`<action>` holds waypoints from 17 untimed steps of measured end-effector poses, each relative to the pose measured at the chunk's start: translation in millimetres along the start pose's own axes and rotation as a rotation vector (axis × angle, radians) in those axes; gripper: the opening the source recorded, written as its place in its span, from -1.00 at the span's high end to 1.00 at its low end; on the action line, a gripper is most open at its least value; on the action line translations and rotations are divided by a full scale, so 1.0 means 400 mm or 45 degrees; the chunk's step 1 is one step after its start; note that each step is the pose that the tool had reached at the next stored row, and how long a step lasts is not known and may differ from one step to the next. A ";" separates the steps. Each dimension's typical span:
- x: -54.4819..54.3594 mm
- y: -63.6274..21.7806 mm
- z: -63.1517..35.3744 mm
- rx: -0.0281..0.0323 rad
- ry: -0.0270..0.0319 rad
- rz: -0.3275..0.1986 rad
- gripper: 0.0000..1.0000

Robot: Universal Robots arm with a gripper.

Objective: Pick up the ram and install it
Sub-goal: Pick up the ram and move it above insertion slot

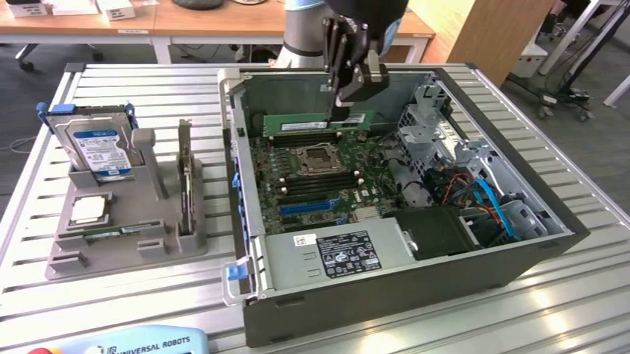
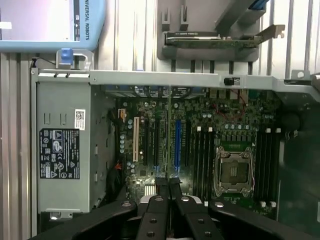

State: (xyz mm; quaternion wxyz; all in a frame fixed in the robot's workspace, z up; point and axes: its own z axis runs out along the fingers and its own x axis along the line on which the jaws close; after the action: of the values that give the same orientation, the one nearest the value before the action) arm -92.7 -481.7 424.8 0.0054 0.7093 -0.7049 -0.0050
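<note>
The ram point(image 1: 300, 122) is a long green stick held level and on edge inside the open computer case point(image 1: 551, 247), above the back part of the motherboard point(image 1: 325, 184). My gripper point(image 1: 347, 110) is shut on its right half from above. In the wrist view the ram point(image 2: 169, 140) shows edge-on as a thin line running out from between my fingertips point(image 2: 161, 186), over the expansion slots. The empty memory slots point(image 2: 204, 155) lie beside the processor socket point(image 2: 232, 170), off to one side of the stick.
A grey holder point(image 1: 128, 243) on the exterior view's left carries a blue-labelled hard drive point(image 1: 99, 144), a square silver chip point(image 1: 88, 209) and an upright card point(image 1: 184, 169). The power supply point(image 1: 335, 254) and cables point(image 1: 492, 199) fill the case's near and right parts. A teach pendant point(image 1: 138, 343) lies at the front.
</note>
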 end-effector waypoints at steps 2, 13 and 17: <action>0.000 -0.016 0.000 -0.0004 0.0000 0.000 0.77; 0.001 -0.106 0.002 -0.0022 -0.0001 0.000 0.77; 0.001 -0.137 0.002 -0.0030 -0.0002 0.000 0.77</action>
State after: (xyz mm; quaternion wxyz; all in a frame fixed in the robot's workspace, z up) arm -37.7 -481.7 423.0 0.0062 0.7093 -0.7048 -0.0059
